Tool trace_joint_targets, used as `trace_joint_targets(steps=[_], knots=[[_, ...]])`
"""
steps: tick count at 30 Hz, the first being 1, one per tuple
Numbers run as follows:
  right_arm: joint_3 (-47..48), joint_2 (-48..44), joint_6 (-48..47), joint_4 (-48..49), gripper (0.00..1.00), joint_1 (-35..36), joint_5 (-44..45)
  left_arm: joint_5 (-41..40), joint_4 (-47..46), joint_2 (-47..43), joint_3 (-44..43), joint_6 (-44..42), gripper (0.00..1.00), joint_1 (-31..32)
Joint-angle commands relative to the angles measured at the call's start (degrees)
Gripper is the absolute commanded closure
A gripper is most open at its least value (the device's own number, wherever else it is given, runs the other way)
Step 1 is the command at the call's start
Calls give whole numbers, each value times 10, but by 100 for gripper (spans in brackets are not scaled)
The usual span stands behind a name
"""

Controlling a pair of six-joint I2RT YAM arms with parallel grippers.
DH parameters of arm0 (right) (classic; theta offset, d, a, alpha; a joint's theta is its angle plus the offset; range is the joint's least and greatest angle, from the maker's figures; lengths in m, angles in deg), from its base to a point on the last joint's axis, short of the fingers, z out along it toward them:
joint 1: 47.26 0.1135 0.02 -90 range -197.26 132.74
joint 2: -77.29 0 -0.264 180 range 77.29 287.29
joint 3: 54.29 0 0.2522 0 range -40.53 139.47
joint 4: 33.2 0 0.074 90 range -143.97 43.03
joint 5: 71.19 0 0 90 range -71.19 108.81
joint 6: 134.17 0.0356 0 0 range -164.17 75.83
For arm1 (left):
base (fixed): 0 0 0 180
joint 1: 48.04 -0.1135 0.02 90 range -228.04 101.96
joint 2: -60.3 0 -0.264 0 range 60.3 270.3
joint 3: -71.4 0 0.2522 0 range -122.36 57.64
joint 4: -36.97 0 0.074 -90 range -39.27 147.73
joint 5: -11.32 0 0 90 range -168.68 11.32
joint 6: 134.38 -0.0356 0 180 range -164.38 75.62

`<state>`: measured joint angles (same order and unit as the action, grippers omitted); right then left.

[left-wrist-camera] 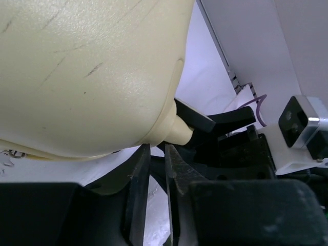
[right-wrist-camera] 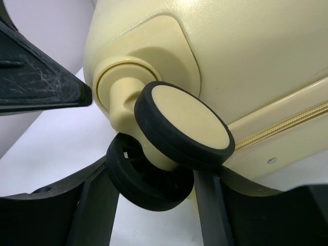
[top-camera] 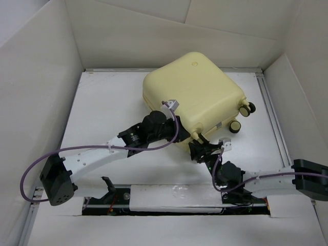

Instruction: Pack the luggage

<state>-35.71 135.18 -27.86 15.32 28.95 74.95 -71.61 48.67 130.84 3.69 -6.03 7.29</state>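
The luggage, a pale yellow hard-shell suitcase, lies closed on the white table with its wheels to the right. My left gripper is beside its near edge; in the left wrist view its jaws stand a narrow slit apart with only table showing between them, just below the shell. My right gripper is at the near corner. In the right wrist view it is partly open, and the corner's cream-and-black caster wheel sits between and above its fingers. A left finger shows beside the caster.
White walls enclose the table on the left, back and right. A metal rail runs along the right side. Two more caster wheels stick out at the suitcase's right end. Purple cables loop off both arms.
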Motion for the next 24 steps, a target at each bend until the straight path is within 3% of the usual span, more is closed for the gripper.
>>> trace_joint_targets(steps=[1,3,5,10,16,18,24], knots=[[13,-58,37,-80,41,-16,-5,7,-34,-23,19,-8,84,-1],[-15,-98,65,-109,54,-16,-32,14,-39,-23,24,-8,81,-1],[-33,-106,99,-114,55,-16,-66,19,-44,-23,24,-3,79,-1],[-10,-67,101,-168,42,-22,-76,24,-56,-17,24,-3,78,-1],[14,-30,150,-219,43,-22,-28,-7,-43,-22,18,-3,78,20],[7,-60,189,-263,43,-22,-28,-13,-43,-29,18,-3,78,20],[-10,-139,163,-288,40,-22,-20,0,-48,-29,24,2,78,20]])
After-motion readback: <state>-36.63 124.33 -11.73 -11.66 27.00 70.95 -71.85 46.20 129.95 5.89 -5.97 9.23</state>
